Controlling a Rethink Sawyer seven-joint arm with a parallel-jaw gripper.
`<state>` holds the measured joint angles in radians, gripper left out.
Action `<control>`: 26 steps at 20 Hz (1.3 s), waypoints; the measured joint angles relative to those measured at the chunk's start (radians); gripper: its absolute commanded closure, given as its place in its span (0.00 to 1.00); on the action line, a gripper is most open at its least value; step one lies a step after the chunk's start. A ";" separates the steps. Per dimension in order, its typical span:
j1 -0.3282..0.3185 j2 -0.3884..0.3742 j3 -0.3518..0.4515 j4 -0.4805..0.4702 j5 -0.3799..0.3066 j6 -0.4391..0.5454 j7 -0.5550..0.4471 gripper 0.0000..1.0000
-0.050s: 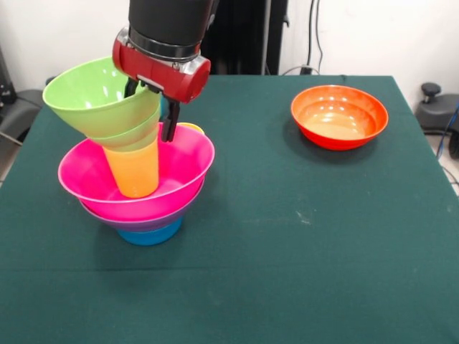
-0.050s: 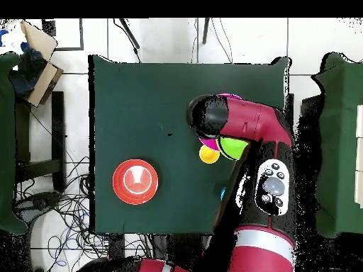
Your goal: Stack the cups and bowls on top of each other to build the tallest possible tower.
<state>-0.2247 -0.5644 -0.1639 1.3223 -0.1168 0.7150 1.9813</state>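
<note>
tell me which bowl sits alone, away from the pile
The orange bowl, upright on the cloth by itself. The lime green bowl, pink bowl and the others belong to the pile.

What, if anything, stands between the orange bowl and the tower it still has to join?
Nothing visible does: the orange bowl sits alone on bare cloth, apart from the tower. The gripper is down at the tower, beside the tilted lime bowl.

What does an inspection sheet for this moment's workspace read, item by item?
Surface: dark green table, bare in front.
Job's things: tower with pink bowl over purple and blue ones, orange-yellow cup inside, lime green bowl tilted on top; orange bowl apart.
Clutter: nothing seen.
Grippers: gripper at the lime bowl's rim; fingers' state unclear.
Cables: on the floor.
Surroundings: tiled floor, box.
</note>
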 measured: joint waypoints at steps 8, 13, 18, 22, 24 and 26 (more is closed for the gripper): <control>0.000 -0.021 0.001 0.000 0.003 0.022 0.000 0.00; 0.000 -0.038 0.001 0.000 0.004 0.038 0.000 0.00; 0.000 -0.061 0.002 0.000 0.008 0.064 0.000 0.00; 0.000 -0.089 0.003 0.000 0.013 0.119 0.000 0.00; 0.000 -0.102 0.003 0.000 0.014 0.148 0.000 0.00; 0.000 -0.115 0.003 0.000 0.015 0.181 0.000 0.00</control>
<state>-0.2247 -0.6799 -0.1609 1.3228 -0.1014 0.8956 1.9813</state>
